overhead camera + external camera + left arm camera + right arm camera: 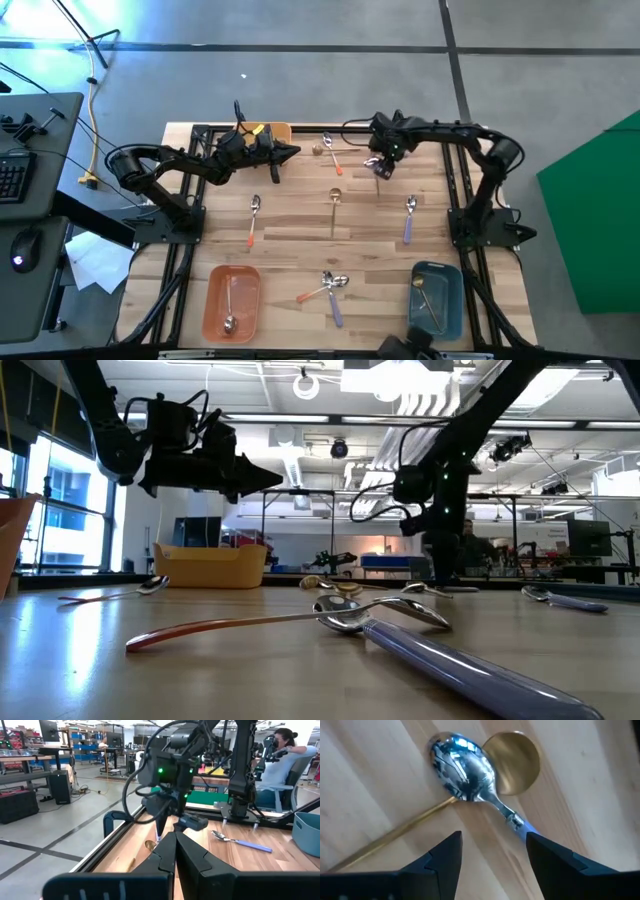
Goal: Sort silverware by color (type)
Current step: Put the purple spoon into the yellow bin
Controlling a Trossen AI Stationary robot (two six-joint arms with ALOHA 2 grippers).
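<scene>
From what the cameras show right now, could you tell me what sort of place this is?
Probably a robotics lab or workshop: an open concrete floor, shelves of blue storage bins, other benches with equipment, and a person seated at a workstation.

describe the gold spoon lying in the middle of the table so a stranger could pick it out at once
On the wooden table, find the row of three separate spoons lying across the middle. The gold spoon is the centre one, with an orange-handled spoon on the left arm's side and a lavender-handled spoon on the right arm's side. It alone is gold from bowl to handle tip.
</scene>
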